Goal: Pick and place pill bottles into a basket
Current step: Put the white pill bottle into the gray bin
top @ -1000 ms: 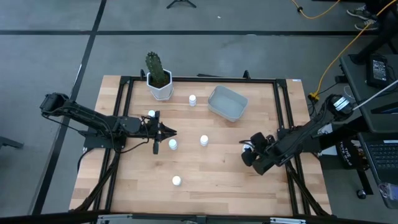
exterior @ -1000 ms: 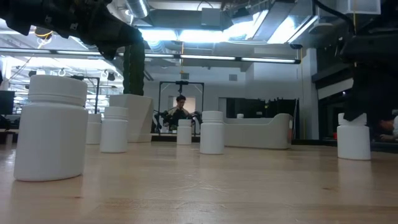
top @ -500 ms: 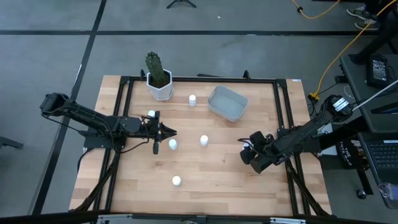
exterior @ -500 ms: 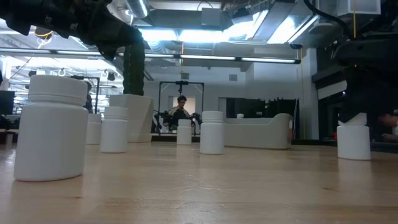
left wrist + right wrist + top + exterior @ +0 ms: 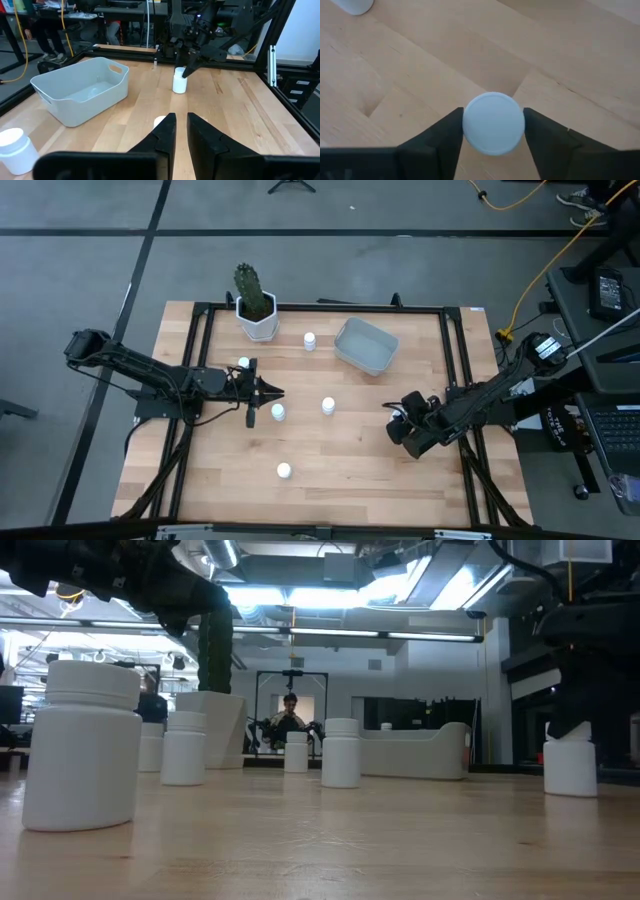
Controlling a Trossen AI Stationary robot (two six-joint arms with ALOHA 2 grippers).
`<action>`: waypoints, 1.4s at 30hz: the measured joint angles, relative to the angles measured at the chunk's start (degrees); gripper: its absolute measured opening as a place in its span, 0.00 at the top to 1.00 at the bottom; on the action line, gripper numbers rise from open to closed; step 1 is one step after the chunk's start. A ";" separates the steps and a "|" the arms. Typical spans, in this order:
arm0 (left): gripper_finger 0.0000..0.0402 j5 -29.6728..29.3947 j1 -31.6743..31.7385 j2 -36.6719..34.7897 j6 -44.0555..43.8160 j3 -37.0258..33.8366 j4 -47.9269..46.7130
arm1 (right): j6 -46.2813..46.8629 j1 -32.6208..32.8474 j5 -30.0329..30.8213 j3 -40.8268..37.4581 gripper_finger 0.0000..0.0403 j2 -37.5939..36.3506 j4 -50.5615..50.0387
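Observation:
Six small white pill bottles stand upright on the wooden table. My right gripper (image 5: 397, 417) is at the right of the middle, closing on one bottle (image 5: 493, 123), which also shows in the low view (image 5: 570, 768). The other bottles stand at the far middle (image 5: 309, 340), left (image 5: 243, 364), centre (image 5: 328, 406) (image 5: 278, 412) and near side (image 5: 284, 471). My left gripper (image 5: 272, 393) is shut and empty above the table, just beside a centre bottle. The pale grey-blue basket (image 5: 366, 345) rests on its base at the far right of centre. My right gripper has the bottle's cap (image 5: 470, 125) between its two fingers (image 5: 442, 137), one on each side. The fingers come from above, pointing down. The bottle is upright, and its base (image 5: 570, 792) seems to rest on the table.
A cactus in a white hexagonal pot (image 5: 257, 315) stands at the far left of centre. A black frame (image 5: 450, 350) runs round the table top. Bare wood lies along the near edge (image 5: 380, 480). A person shows far off in the room (image 5: 290, 710).
My right gripper has moved a little toward the table's far edge and come lower over the bottle's cap. The bottle stays where it stood.

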 joint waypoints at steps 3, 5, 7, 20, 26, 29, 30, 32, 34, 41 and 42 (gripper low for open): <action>0.91 0.00 0.00 0.00 0.00 0.00 -0.01 | -0.08 0.00 0.23 0.07 0.59 0.00 -0.03; 0.91 0.00 0.00 0.00 0.00 0.00 -0.01 | -0.16 0.00 0.23 0.09 0.61 0.00 -0.03; 0.91 0.00 0.00 0.00 0.00 0.00 -0.01 | -0.16 0.00 0.23 0.09 0.62 0.00 -0.02; 0.92 0.00 -0.01 0.00 0.03 0.00 -0.01 | -1.67 0.00 -0.44 1.25 0.61 -0.11 -0.95; 0.91 -0.02 0.00 0.00 0.04 0.00 -0.01 | -9.53 0.00 0.47 5.82 0.60 -2.39 -1.16; 0.90 -0.02 0.00 0.00 0.02 0.00 -0.01 | -13.42 0.00 2.32 6.81 0.60 -5.03 -1.24; 0.90 -0.02 0.00 0.00 0.02 0.00 -0.01 | -14.70 -0.02 2.71 6.94 0.60 -6.32 -1.37; 0.89 -0.02 0.00 0.00 -0.01 0.00 0.03 | -18.18 -0.47 3.27 7.22 0.60 -9.16 -1.32; 0.89 -0.02 0.00 0.00 -0.01 0.00 0.28 | -22.22 -1.33 3.41 7.23 0.60 -12.45 -1.36; 0.89 -0.41 0.10 0.00 -0.90 -0.01 0.52 | -36.44 -6.48 6.74 7.23 0.60 -20.91 -1.32; 0.89 -0.39 0.36 0.00 -1.46 0.00 0.54 | -37.94 -7.26 6.90 7.23 0.60 -21.69 -1.29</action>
